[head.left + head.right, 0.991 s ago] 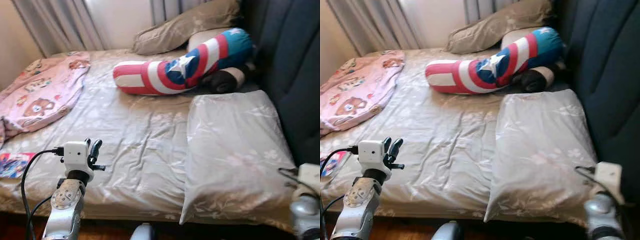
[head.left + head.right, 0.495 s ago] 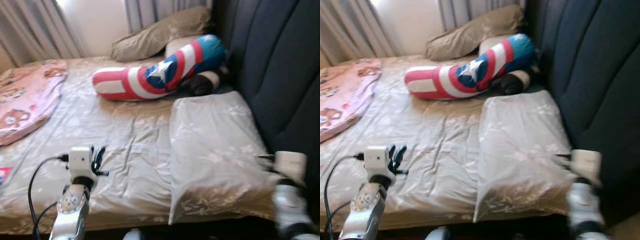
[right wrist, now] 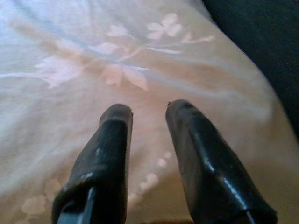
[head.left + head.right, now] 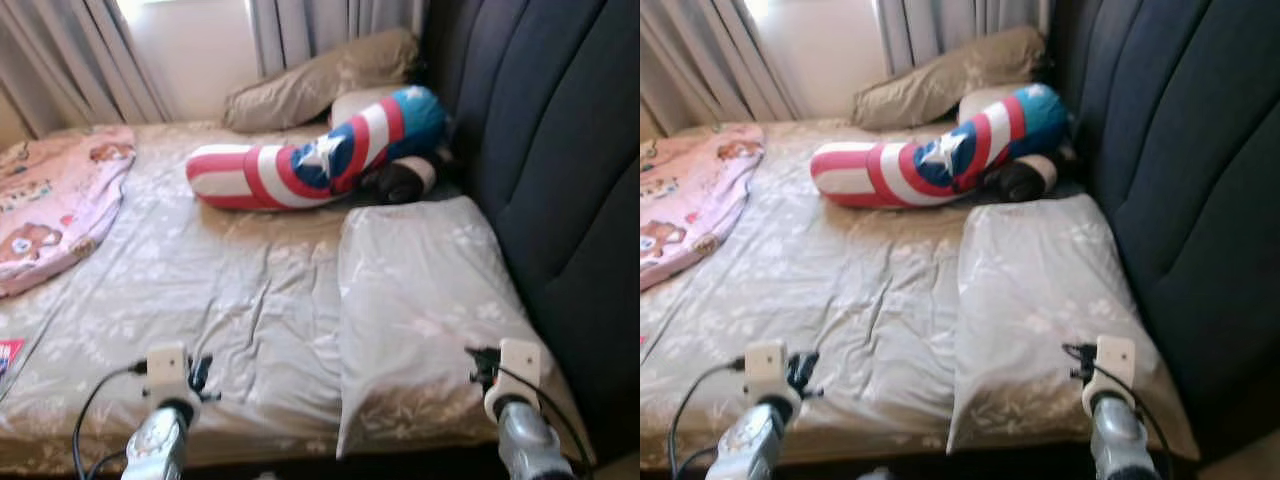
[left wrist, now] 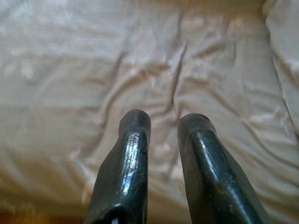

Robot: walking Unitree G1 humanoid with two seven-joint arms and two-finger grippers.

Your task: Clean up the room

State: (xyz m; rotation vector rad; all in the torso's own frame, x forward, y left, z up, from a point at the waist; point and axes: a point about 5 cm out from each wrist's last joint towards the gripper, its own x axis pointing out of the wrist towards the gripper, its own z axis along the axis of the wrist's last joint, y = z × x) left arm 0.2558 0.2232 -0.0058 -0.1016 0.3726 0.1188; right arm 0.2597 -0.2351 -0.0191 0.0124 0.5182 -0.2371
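Observation:
A rumpled beige floral sheet [image 4: 230,290] covers the bed. A matching floral pillow [image 4: 420,300] lies along its right side by the headboard. A red, white and blue star bolster [image 4: 310,165] rests across the far end, against a dark round cushion [image 4: 400,180] and a brown pillow [image 4: 320,80]. A pink printed blanket [image 4: 50,205] is bunched at the left. My left gripper [image 5: 163,123] is open with nothing in it, over the sheet near the bed's front edge. My right gripper [image 3: 148,109] is open just above the pillow's near end.
A dark blue padded headboard [image 4: 560,160] runs along the right side. Curtains [image 4: 90,60] hang behind the bed. A red printed item [image 4: 5,358] pokes in at the left edge of the sheet. The bed's front edge lies right below my arms.
The camera has shifted and steadied. Both arms sit lower in the picture, and my right gripper has come in over the near end of the floral pillow.

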